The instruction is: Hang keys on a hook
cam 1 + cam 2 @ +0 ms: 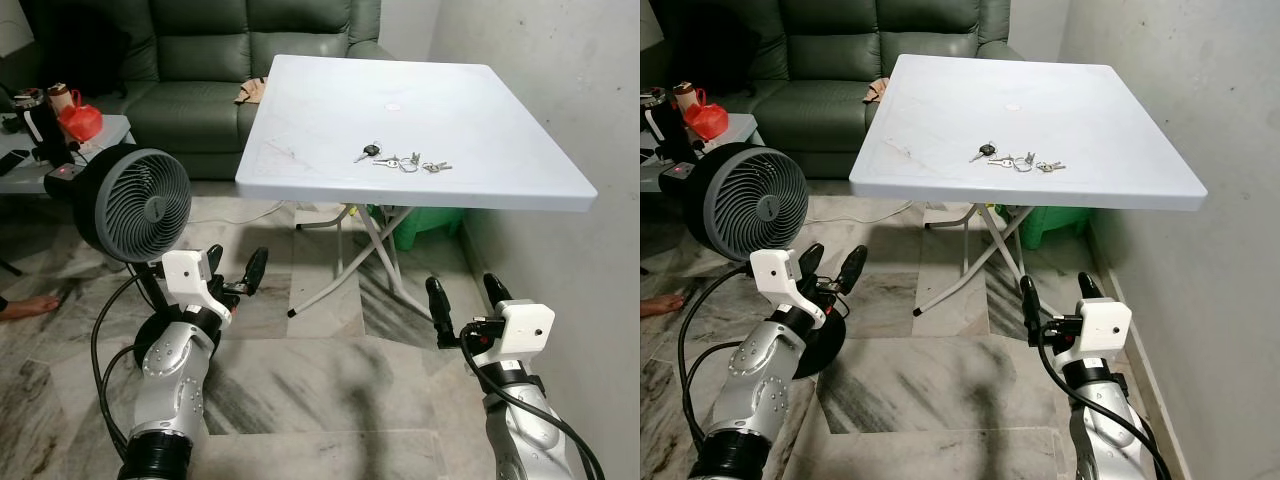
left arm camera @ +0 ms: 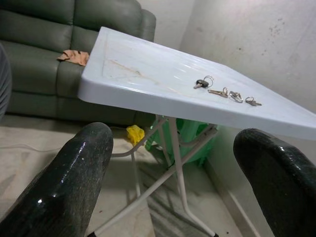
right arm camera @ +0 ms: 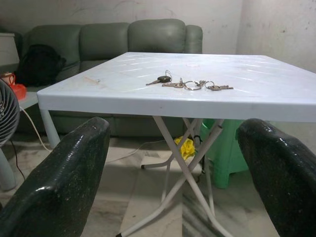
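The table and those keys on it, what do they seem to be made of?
The table looks like white moulded plastic: a smooth top with a faint sheen and a rounded lip, on thin white legs, probably metal tubing. The keys look like silvery metal that glints, and one has a black head, likely plastic.

White table (image 1: pixel 480 110), green sofa (image 1: pixel 200 60), grey fan (image 1: pixel 135 205).

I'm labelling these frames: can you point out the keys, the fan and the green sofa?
keys (image 1: pixel 401 160), left eye view, on the ring in the middle of the bunch.
fan (image 1: pixel 147 207), left eye view, on the grille's hub.
green sofa (image 1: pixel 825 115), right eye view, on a seat cushion.
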Tool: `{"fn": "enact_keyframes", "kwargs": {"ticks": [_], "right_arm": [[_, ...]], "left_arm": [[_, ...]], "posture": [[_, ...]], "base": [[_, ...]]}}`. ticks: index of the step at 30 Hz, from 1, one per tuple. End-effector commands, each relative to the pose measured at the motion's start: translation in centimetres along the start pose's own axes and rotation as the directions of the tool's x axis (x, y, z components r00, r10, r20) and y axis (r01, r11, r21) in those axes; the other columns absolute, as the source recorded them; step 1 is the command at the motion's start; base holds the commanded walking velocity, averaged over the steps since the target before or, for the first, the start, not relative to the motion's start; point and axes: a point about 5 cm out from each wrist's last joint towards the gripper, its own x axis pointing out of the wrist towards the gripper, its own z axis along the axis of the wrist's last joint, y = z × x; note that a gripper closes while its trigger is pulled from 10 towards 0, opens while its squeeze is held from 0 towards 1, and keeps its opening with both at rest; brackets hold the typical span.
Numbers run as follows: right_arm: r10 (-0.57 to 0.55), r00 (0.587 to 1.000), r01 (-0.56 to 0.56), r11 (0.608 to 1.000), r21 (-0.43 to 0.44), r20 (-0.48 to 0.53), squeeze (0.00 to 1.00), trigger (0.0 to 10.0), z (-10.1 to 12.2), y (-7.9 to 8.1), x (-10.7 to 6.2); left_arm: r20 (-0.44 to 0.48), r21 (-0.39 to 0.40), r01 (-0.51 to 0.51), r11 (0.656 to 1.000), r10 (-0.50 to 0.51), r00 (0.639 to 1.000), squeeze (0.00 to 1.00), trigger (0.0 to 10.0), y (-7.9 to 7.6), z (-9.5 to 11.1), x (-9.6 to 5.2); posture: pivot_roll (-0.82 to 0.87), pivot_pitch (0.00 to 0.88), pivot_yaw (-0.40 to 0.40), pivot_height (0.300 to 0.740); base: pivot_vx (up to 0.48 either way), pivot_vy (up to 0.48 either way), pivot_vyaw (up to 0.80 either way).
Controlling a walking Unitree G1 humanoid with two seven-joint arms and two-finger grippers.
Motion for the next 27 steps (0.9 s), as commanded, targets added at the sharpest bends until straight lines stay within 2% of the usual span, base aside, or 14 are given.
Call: {"fn": "enact_keyframes", "kwargs": {"ticks": [1,9,17,27], "right_arm": [[0.005,1.0,-0.005,1.0,-0.009,0.008,0.0,10.0,0.44,-0.08,-0.01],[0.018,1.0,-0.018,0.999,-0.041,-0.01,0.0,10.0,0.13,-0.02,0.3],[0.021,1.0,-0.021,0.999,-0.037,-0.012,0.0,10.0,0.07,0.24,0.39],[0.018,1.0,-0.019,0.999,-0.043,-0.01,0.0,10.0,0.16,0.11,0.62]], "left_arm": [[0.002,0.017,0.014,1.0,-0.014,1.0,0.0,10.0,0.12,0.54,0.01],[-0.005,0.022,0.046,0.999,-0.046,0.999,0.0,10.0,-0.28,0.56,0.17],[-0.009,0.03,0.058,0.998,-0.058,0.998,0.0,10.0,-0.38,0.73,0.33],[-0.009,0.028,0.063,0.998,-0.062,0.998,0.0,10.0,-0.55,0.85,0.77]], "posture": [[-0.05,0.017,-0.005,0.711],[-0.04,0.025,-0.004,0.711],[-0.04,0.027,-0.001,0.711],[-0.05,0.017,0.0,0.711]], "base": [[0.0,0.0,0.0],[0.0,0.0,0.0],[0.06,0.0,0.0],[0.268,0.0,0.0]]}}
